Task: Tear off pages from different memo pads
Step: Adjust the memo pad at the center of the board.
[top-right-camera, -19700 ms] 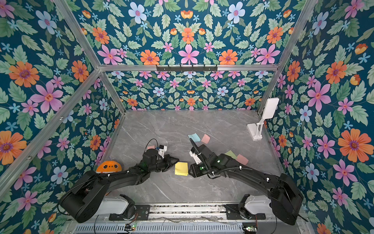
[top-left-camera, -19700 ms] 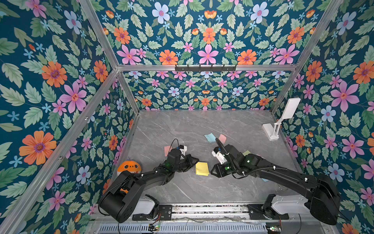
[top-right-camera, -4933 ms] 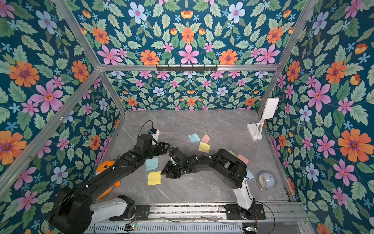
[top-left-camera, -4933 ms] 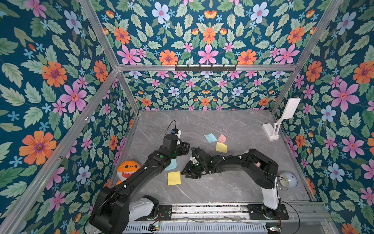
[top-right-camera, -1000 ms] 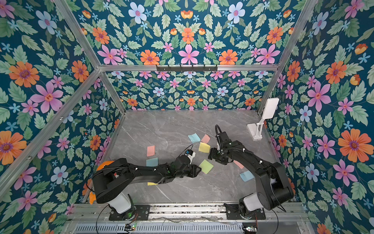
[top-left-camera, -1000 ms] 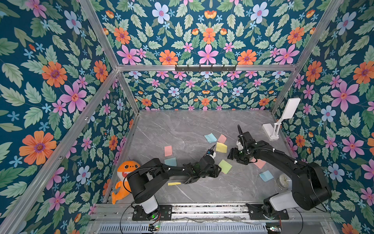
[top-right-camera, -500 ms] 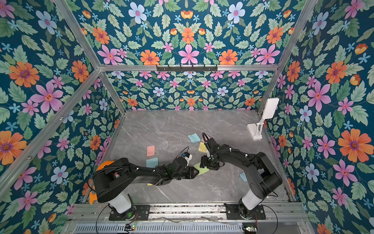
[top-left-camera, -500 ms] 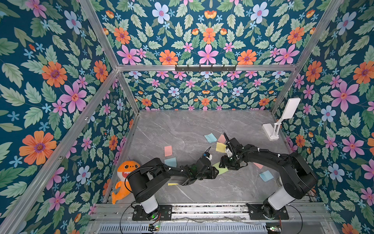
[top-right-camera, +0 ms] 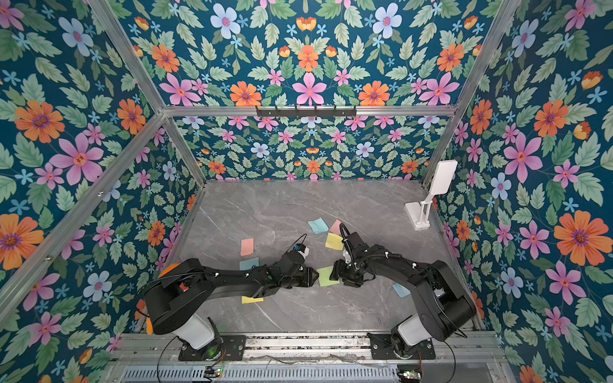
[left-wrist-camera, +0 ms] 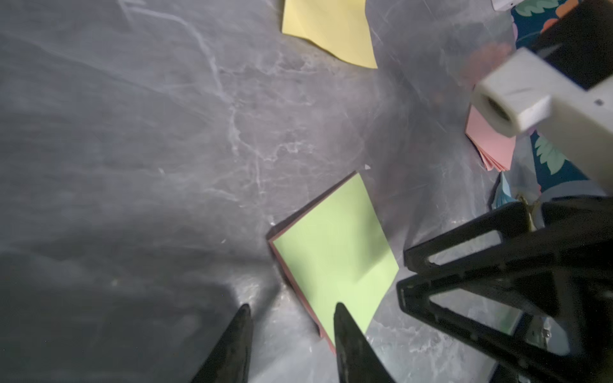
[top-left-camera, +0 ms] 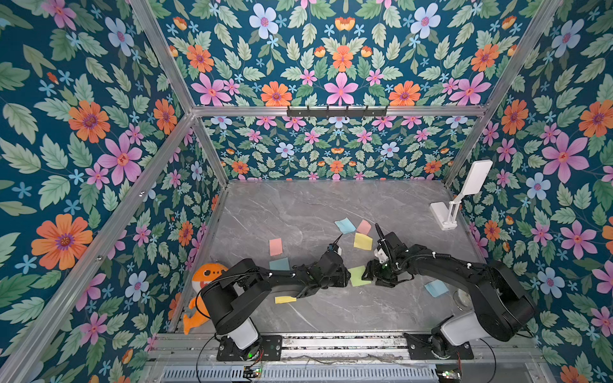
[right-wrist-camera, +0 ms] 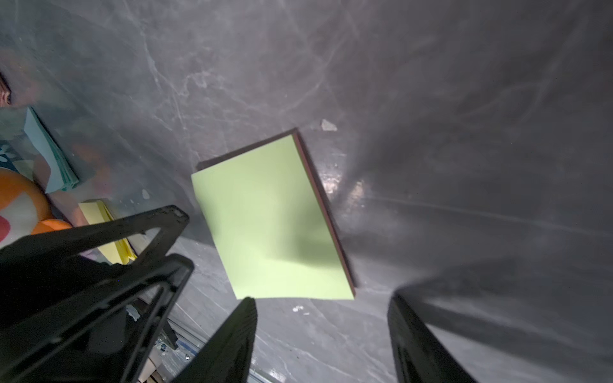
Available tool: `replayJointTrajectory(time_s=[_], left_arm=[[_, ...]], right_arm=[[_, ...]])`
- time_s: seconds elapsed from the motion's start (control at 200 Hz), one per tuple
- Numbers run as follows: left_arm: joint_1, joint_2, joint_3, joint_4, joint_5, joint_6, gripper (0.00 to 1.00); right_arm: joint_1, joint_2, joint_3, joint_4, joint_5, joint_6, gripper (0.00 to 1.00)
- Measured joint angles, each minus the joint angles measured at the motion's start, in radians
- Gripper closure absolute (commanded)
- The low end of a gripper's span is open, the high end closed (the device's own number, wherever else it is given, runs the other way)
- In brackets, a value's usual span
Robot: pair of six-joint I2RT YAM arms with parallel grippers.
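Observation:
A green memo pad with a dark red backing lies flat on the grey marble floor, between my two grippers. My left gripper is open at its left edge. One left fingertip stands over the pad's near corner, the other over bare floor. My right gripper is open just off the opposite edge, and nothing lies between its fingers. Loose pages lie behind: blue, pink and yellow.
A pink page, a blue pad and a yellow pad lie by my left arm. A blue sheet lies under my right arm. An orange shark plush rests at the left wall. A white stand is at the back right.
My right gripper has shifted slightly at the green pad's right edge. The left gripper has stayed at the pad's left edge, and the pad has slid slightly left.

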Motion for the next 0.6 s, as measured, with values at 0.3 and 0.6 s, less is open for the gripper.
replayJointTrajectory(time_s=[0.3, 0.6], left_arm=[[-0.027, 0.076, 0.01, 0.113, 0.042, -0.039, 0.76], [-0.084, -0.002, -0.029, 0.058, 0.105, -0.098, 0.69]], right_arm=[[0.001, 0.013, -0.019, 0.097, -0.045, 0.056, 0.41], [-0.057, -0.089, -0.004, 0.006, 0.071, 0.06, 0.35]])
